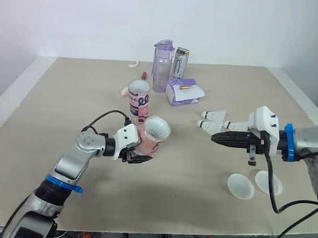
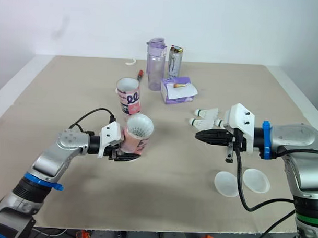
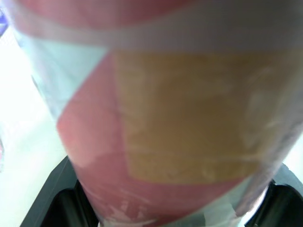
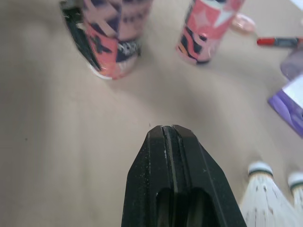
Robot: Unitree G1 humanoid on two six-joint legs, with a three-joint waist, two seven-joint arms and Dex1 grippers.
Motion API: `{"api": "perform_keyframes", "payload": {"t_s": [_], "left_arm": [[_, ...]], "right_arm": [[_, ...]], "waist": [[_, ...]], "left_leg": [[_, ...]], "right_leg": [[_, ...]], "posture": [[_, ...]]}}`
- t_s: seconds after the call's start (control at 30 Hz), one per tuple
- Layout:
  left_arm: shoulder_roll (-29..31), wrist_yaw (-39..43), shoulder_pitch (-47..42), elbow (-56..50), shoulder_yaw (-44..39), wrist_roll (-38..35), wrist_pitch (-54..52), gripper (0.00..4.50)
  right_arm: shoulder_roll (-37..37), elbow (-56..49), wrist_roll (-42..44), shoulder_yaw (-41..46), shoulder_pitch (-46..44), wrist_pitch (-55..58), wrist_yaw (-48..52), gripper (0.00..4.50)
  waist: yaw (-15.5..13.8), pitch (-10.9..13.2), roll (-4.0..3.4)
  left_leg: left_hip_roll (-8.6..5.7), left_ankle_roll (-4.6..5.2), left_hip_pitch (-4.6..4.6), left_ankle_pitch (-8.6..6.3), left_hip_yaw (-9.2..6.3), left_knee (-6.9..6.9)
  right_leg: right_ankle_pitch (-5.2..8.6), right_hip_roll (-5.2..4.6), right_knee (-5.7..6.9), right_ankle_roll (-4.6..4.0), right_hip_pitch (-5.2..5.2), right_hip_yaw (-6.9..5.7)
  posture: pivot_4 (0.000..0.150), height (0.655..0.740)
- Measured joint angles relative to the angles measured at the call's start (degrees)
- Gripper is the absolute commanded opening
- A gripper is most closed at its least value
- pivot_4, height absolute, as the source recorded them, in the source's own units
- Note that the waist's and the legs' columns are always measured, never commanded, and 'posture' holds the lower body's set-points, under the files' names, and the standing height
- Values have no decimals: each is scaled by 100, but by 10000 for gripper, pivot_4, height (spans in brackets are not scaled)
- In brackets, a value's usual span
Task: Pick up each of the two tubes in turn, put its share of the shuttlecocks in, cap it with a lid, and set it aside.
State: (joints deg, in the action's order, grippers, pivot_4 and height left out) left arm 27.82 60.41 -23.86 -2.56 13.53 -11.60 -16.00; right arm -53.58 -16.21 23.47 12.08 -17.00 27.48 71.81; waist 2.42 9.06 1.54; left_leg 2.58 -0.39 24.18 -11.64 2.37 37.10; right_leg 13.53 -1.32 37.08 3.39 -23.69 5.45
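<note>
Shuttlecocks (image 1: 214, 115), likely light and crushable, lie at twelve o'clock of the closed, empty right gripper (image 1: 216, 137); take them by the corks. The left gripper (image 1: 137, 156) clamps a tube (image 1: 153, 132).

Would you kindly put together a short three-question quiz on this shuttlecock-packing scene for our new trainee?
1. True or false: the left hand is shut on a tilted tube.
2. How many lids lie on the table near the shut, empty right hand? A) one B) two C) three
3. Fill in: the second tube stands ____ on the table.
Key: 1 true; 2 B; 3 upright.
</note>
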Motion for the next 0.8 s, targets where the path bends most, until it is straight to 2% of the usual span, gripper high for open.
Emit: {"api": "perform_keyframes", "payload": {"t_s": [0.17, 0.33, 0.73, 0.8], "left_arm": [[-317, 133, 210, -4, -20, -304, 336, 33102], [-758, 238, 291, -15, 106, -472, 718, 33102], [-1135, 982, -280, 1435, 635, -198, 1838, 33102], [-1155, 1012, -301, 1527, 652, -194, 1850, 33102]], "right_arm": [[-68, -6, 75, 69, 423, -138, -48, 387], [-329, 86, 91, 359, 884, -277, 55, 387], [-813, 469, 17, 705, 1912, -497, 257, 387], [-934, 570, -60, 719, 2072, -503, 309, 6483]], "waist": [[-32, 0, -1], [-116, 0, 0], [-119, 0, -1], [-119, -1, -2]], "left_leg": [[-14, -3, 50, -4, -9, -2], [-23, -4, 53, -10, -14, -2], [-28, -3, 50, -9, -16, 44], [-28, -3, 51, -9, -16, 44]], "right_leg": [[-12, 3, 1, 30, -39, 13], [-9, 1, 1, 28, -40, 13], [-6, 1, 1, 36, -23, 22], [-5, 1, 1, 37, -24, 23]], "posture": [[1500, 7400], [1500, 7400], [1500, 7400], [1500, 7400]]}}
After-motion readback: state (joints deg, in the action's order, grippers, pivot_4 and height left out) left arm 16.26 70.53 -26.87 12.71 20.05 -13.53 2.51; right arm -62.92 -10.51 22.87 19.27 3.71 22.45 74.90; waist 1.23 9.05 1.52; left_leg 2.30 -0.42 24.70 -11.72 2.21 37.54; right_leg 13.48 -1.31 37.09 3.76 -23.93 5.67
